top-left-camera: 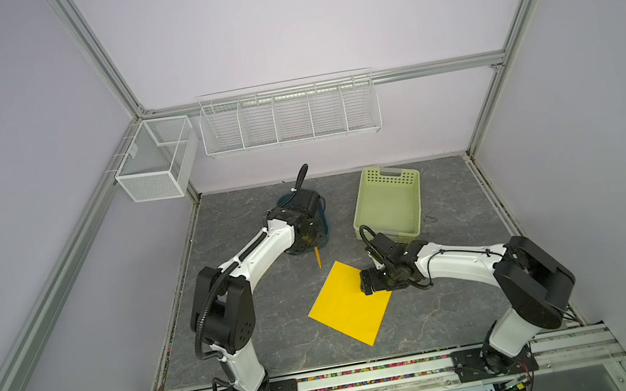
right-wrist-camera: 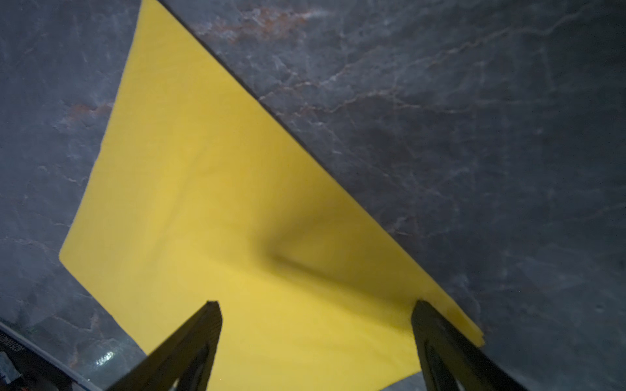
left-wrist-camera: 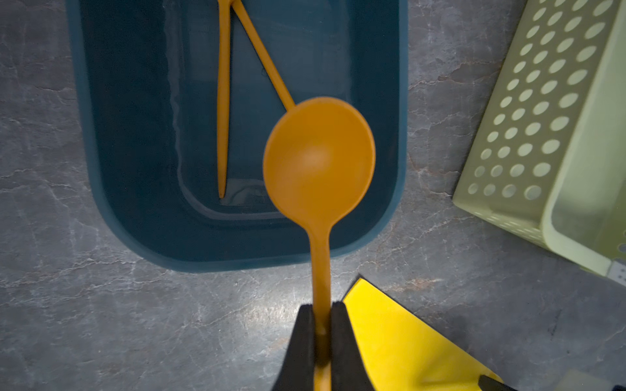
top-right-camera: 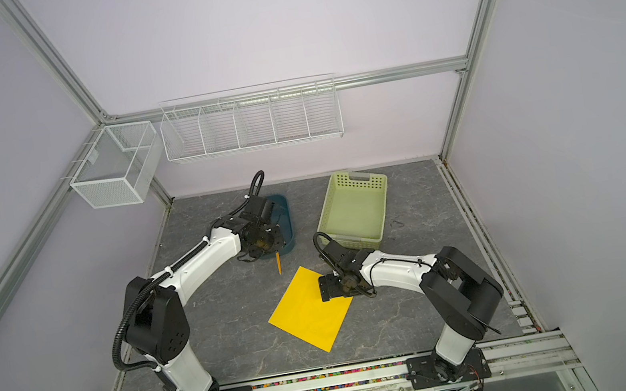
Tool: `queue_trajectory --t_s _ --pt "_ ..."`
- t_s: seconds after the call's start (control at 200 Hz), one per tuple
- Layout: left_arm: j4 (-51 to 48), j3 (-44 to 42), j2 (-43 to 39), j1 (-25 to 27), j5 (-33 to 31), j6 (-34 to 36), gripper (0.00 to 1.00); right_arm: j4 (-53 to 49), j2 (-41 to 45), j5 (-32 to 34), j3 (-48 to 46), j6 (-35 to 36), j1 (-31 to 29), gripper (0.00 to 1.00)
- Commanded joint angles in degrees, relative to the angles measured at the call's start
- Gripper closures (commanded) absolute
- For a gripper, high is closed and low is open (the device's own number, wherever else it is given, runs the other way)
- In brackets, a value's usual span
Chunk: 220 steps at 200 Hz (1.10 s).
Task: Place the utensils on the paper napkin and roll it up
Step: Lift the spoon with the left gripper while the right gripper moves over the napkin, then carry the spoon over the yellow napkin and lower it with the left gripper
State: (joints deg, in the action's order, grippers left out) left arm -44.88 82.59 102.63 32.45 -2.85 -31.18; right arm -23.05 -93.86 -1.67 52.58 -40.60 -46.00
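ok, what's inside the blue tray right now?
Two orange utensils lie in the blue tray. Their heads run out of frame, and the spoon held by the left gripper covers part of one, so fork versus knife can't be told.

Bare table (top-left-camera: pixel 282 335) lower left of the paper napkin (top-left-camera: pixel 346 305) was free. Right gripper (top-left-camera: pixel 365 283) sat over its right corner; green basket (top-left-camera: pixel 361 204) and blue tray (top-right-camera: pixel 284 217) crowded the upper side.
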Motion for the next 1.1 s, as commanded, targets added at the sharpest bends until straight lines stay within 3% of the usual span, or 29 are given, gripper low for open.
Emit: queue_trajectory --t_s 0.0,0.215,0.57,0.71,1.095 --pt "-0.9 -0.7 -2.3 0.3 0.4 0.1 0.95 -3.7 1.7 3.5 -1.9 -6.5 -1.1 0.09" --pt "-1.0 -2.3 -3.9 0.7 0.6 0.1 0.95 -3.8 4.8 7.1 -5.5 -10.3 -1.8 0.08" --pt "-1.0 -4.0 -4.8 3.2 0.9 -0.4 0.95 -3.1 6.0 7.5 -6.1 -11.6 -2.3 0.07" --pt "-0.3 -5.3 -5.7 4.7 1.7 -1.4 0.95 -1.2 9.6 8.9 -6.7 -11.8 -2.4 0.07" --pt "3.9 -10.3 -6.4 11.5 -0.1 -7.6 0.95 -8.3 20.3 14.7 -4.8 -9.0 -1.4 0.05"
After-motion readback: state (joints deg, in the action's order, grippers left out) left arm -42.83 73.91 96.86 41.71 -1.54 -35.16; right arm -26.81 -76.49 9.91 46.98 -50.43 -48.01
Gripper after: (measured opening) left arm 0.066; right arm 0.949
